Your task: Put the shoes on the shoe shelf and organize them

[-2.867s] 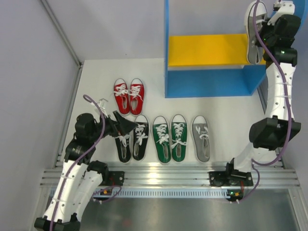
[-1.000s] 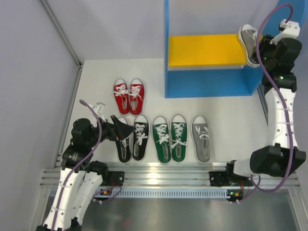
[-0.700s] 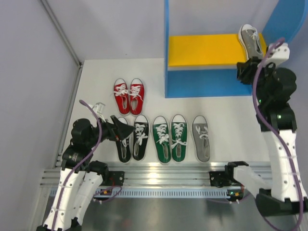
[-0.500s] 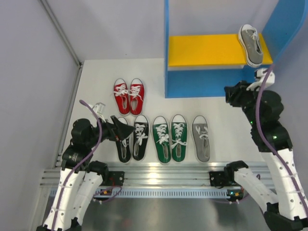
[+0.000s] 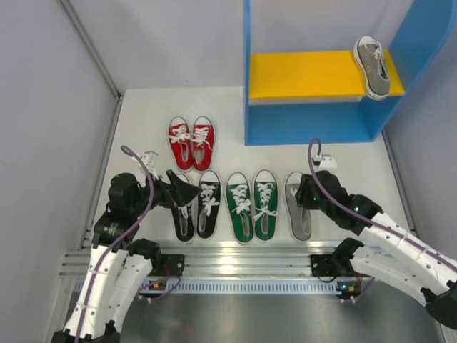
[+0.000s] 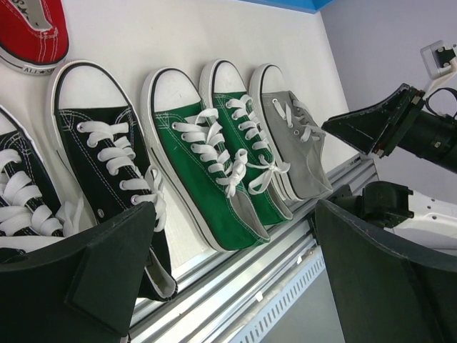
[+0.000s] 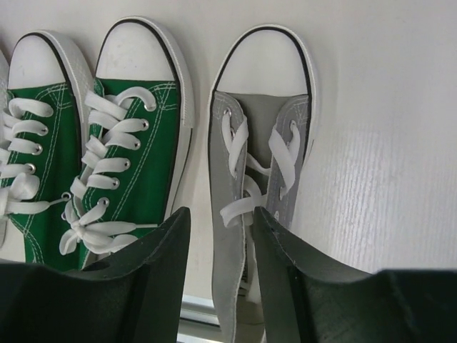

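Observation:
One grey shoe (image 5: 372, 66) lies on the yellow board (image 5: 307, 73) of the blue shoe shelf (image 5: 307, 126), at its right end. On the floor stand a red pair (image 5: 191, 143), a black pair (image 5: 194, 207), a green pair (image 5: 251, 205) and the other grey shoe (image 5: 298, 207). My right gripper (image 5: 303, 197) hangs low over that grey shoe (image 7: 260, 143). Its jaws are partly open above the shoe, with neither finger (image 7: 307, 286) in the shoe's mouth yet. My left gripper (image 5: 180, 191) hovers wide open over the black pair (image 6: 107, 157), holding nothing.
A metal rail (image 5: 235, 257) runs along the near edge just behind the shoes' heels. Grey walls close in the left side (image 5: 57, 143) and the back. The green pair (image 7: 107, 150) sits close to the left of the grey shoe.
My right gripper has let go of a grey shoe on the yellow board and swung down to the grey shoe on the floor. The left arm has barely moved.

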Controlling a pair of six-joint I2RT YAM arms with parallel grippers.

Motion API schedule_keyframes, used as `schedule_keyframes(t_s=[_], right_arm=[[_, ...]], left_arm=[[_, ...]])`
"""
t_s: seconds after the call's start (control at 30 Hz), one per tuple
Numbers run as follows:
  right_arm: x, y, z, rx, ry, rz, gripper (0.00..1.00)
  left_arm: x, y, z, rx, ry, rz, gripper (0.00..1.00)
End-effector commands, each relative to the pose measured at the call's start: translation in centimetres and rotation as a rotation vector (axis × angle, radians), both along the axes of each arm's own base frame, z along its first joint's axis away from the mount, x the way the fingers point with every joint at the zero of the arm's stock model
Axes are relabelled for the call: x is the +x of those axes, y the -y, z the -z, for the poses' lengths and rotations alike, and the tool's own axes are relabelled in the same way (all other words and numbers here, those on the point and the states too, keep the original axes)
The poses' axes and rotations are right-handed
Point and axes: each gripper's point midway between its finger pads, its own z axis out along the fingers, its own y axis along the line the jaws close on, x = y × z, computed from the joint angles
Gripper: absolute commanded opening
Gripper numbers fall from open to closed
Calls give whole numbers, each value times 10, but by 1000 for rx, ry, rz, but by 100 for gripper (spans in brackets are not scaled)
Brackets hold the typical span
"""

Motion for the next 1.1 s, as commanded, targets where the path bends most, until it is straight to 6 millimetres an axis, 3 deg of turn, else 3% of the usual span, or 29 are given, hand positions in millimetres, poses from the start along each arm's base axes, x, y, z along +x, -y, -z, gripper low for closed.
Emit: schedule_keyframes(t_s=[0.0,0.17,0.33,0.53,0.7,0.73,0.93,1.07], right_arm=[[5,-9,-4,38,18,54,41],[-6,-4,16,-12,-27,110,41],[-5,7,3,-21,59,175,42],[-8,0,-24,61,275,148,43],[-15,4,-3,-18,218,181,43],[-15,13,-1,-21,231,256,43],[-26,7,-14,-29,459,281,49],[-27,13,-7,-86,508,315,56]], left_arm=[[4,2,-11,-5,17,7,99],[4,2,-9,2,18,8,99],[6,2,-7,9,10,9,99],[9,1,-6,14,13,1,99],[10,1,-3,15,4,-1,99],[9,1,-3,16,7,0,99],[9,0,4,22,-4,-3,99],[8,0,3,24,6,0,99]])
